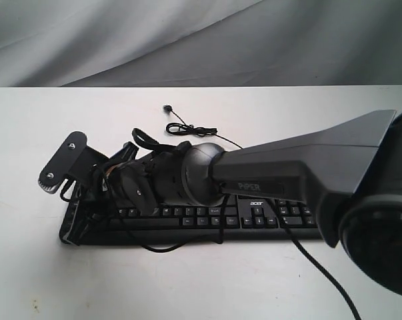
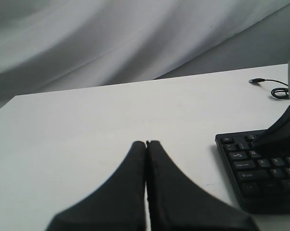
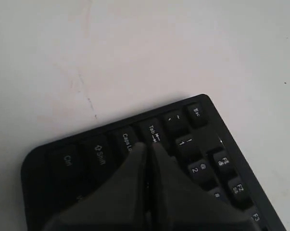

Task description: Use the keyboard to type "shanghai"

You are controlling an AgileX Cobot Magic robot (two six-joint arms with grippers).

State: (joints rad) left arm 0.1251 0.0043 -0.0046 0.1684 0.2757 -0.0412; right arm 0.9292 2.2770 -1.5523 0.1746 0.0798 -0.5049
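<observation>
Exterior: keyboard (image 1: 187, 219) lay flat on the white table (image 1: 187, 287), long side across the view, logo toward the right. Its thin cable (image 1: 194, 130) was looped on the table behind it, plug end loose. Right arm (image 1: 287, 160) reached across from the right, low over the keys, wrist above the keyboard's left end; fingertips not readable there under the wiring. Left wrist view: left gripper (image 2: 145, 143) had its jaws clenched together, nothing between them, over bare table. The keyboard's corner was off to one side, apart from the tips. Grey cloth (image 2: 111, 43) hung behind the table. Right wrist view: right gripper (image 3: 147, 147) also pressed closed and empty, tips right at the seam between the Caps Lock key (image 3: 127, 140) and the Tab key (image 3: 152, 131) at the keyboard's left end. Couldn't tell if a key was actually down.
</observation>
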